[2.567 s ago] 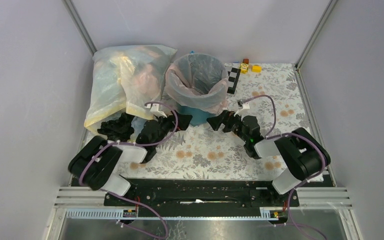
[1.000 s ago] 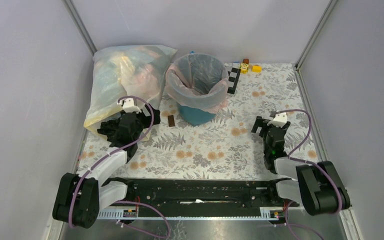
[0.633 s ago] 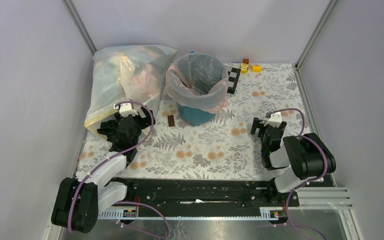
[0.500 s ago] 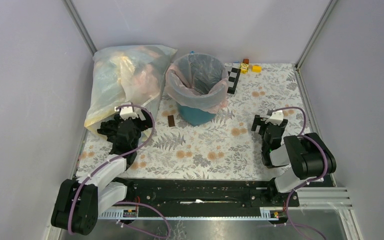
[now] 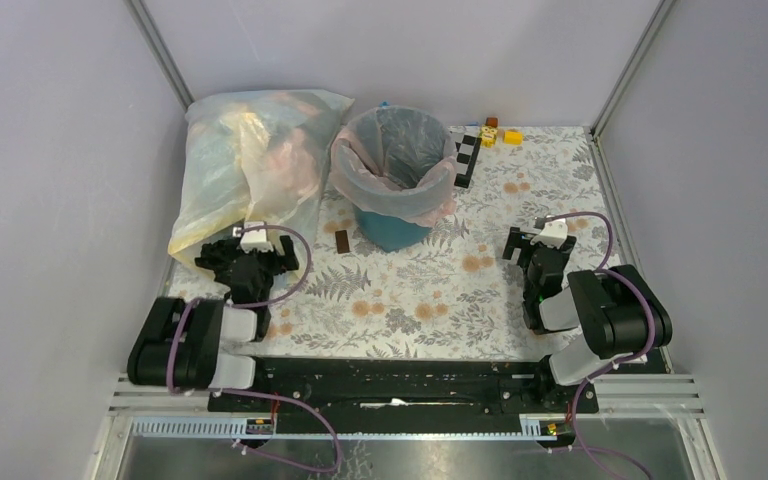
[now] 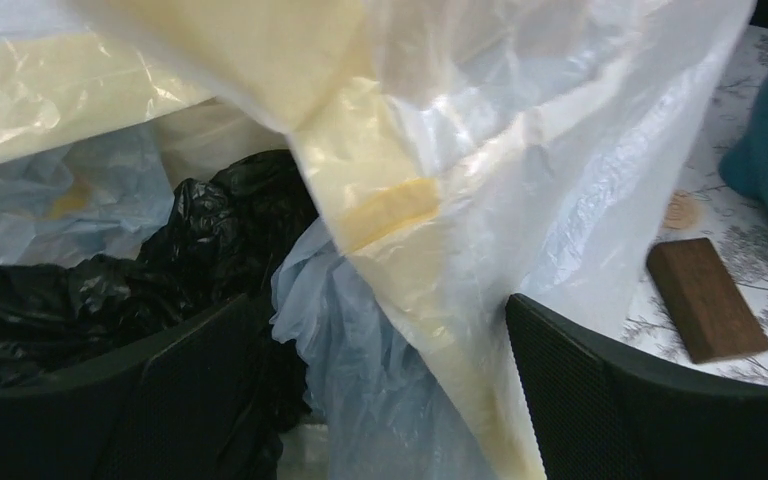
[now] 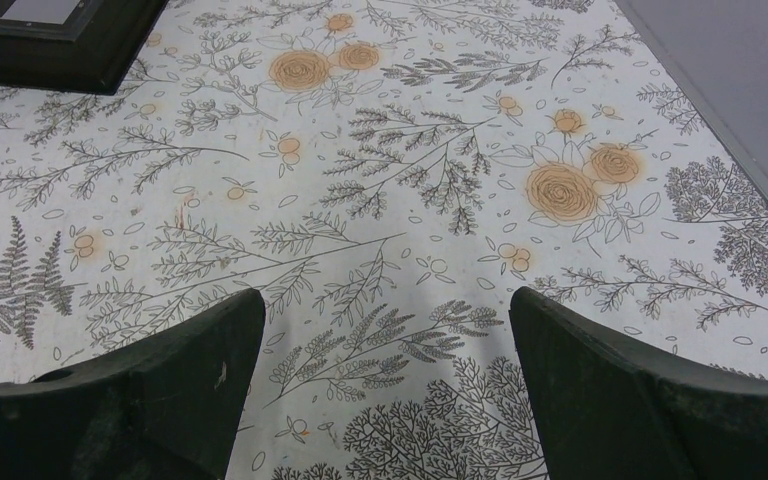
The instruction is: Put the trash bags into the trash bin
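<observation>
My left gripper (image 6: 390, 400) is wide open and empty, jaws straddling a crumpled blue bag (image 6: 330, 320), a black bag (image 6: 80, 290) just left of it, both under the big clear bag (image 5: 250, 150) at the surface's (image 5: 430, 290) left edge. The right gripper (image 7: 385, 390) hangs wide open, holding nothing, near the right edge. The bin (image 5: 390, 232) stands at the middle of the far edge. I judge this the reach for 1 bag: next I must push in, pinch only blue film, not the clear bag, then lift.
</observation>
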